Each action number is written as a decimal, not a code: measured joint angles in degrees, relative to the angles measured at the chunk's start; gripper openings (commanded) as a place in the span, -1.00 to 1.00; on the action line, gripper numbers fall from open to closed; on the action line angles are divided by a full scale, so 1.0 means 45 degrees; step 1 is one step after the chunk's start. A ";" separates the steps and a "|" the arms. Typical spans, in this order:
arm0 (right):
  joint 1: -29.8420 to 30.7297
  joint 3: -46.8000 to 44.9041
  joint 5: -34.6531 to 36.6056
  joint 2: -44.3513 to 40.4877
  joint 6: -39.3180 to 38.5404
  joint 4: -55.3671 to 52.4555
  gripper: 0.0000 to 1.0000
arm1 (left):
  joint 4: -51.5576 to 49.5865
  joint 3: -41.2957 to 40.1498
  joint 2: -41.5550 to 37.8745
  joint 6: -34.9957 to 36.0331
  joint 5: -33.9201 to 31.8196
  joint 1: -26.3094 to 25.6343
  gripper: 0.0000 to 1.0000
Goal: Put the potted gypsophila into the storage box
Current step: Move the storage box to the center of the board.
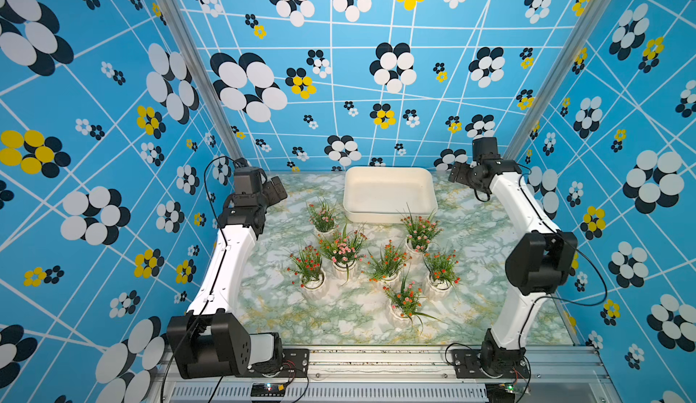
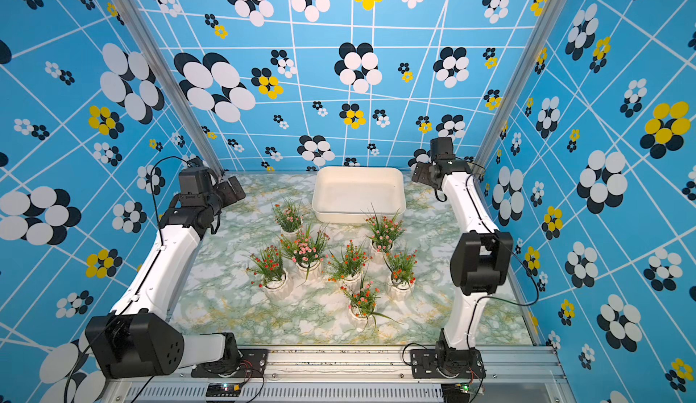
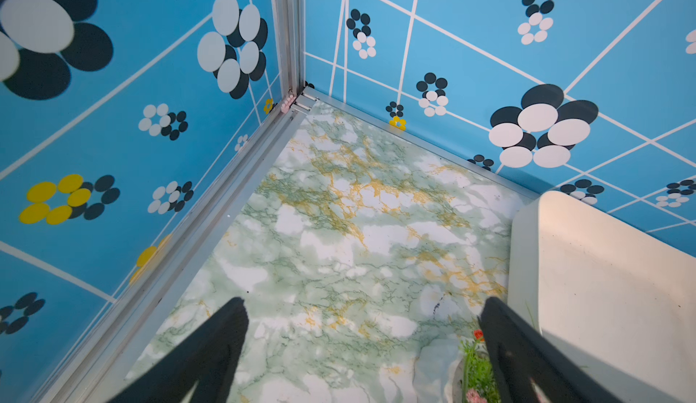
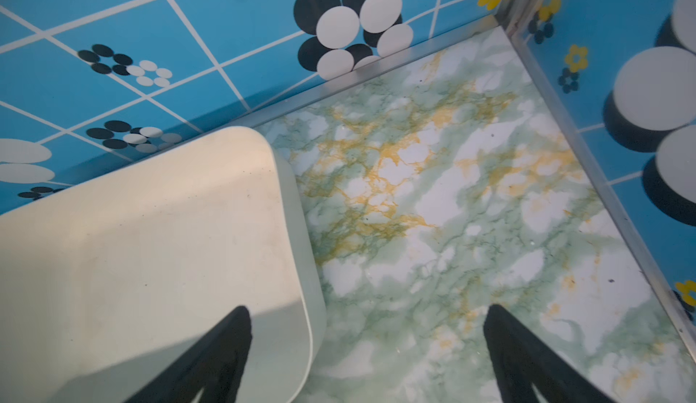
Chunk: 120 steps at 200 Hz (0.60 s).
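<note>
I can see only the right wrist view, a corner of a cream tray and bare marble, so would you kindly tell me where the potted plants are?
Observer: All seven potted gypsophila, grassy green with tiny blossoms in white ribbed pots, stand on the green marble-patterned tabletop in front of the shallow cream-white plastic storage box.
Operator: Thank you; is anything inside it yet?
Observer: No, both top views show it empty.
Operator: And the left hand?
Observer: The left hand is open, holding nothing, off the box's left side and apart from it.
</note>
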 measured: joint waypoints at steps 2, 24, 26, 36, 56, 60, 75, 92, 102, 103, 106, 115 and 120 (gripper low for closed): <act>0.0019 0.0369 -0.0005 0.0233 0.0029 -0.0214 0.91 | -0.0019 0.0000 0.0024 -0.0005 0.0005 0.0000 0.99; 0.0447 0.4017 -0.0170 0.2817 0.0102 -0.2429 0.83 | -0.0170 -0.0005 0.0228 -0.0083 0.0180 0.0000 0.99; 0.0520 0.4381 -0.0189 0.3099 0.0092 -0.2657 0.82 | -0.0194 -0.0005 0.0243 -0.0083 0.0194 -0.0005 0.99; 0.0733 0.5804 -0.0209 0.4119 0.0102 -0.3609 0.77 | -0.0253 -0.0010 0.0282 -0.0083 0.0209 -0.0005 0.99; 0.1239 0.7349 -0.0345 0.5513 0.0078 -0.5124 0.57 | -0.0340 -0.0015 0.0316 -0.0073 0.0243 -0.0005 0.99; 0.1321 0.7388 -0.0369 0.5639 0.0000 -0.5333 0.54 | -0.0350 -0.0015 0.0335 -0.0073 0.0243 -0.0005 0.99; 0.1642 0.7286 -0.0452 0.5863 0.0029 -0.6033 0.50 | -0.0398 -0.0015 0.0418 -0.0068 0.0248 -0.0005 0.99; 0.1846 0.6727 -0.0481 0.5804 0.0019 -0.6309 0.48 | -0.0529 -0.0015 0.0563 -0.0063 0.0287 -0.0005 0.99; 0.1880 0.6212 -0.0481 0.5693 0.0015 -0.6309 0.48 | -0.0617 -0.0015 0.0656 -0.0049 0.0296 -0.0005 0.99; 0.1880 0.6115 -0.0481 0.5673 0.0010 -0.6305 0.48 | -0.0622 -0.0015 0.0670 -0.0044 0.0296 -0.0005 0.99; 0.1880 0.5960 -0.0481 0.5649 0.0010 -0.6324 0.48 | -0.0631 -0.0015 0.0695 -0.0034 0.0296 -0.0005 0.99; 0.1870 0.5401 -0.0471 0.5532 0.0010 -0.6280 0.48 | -0.0665 -0.0015 0.0772 -0.0034 0.0306 -0.0005 0.99; 0.1865 0.5071 -0.0471 0.5464 0.0005 -0.6261 0.48 | -0.0675 -0.0015 0.0811 -0.0029 0.0330 -0.0005 0.99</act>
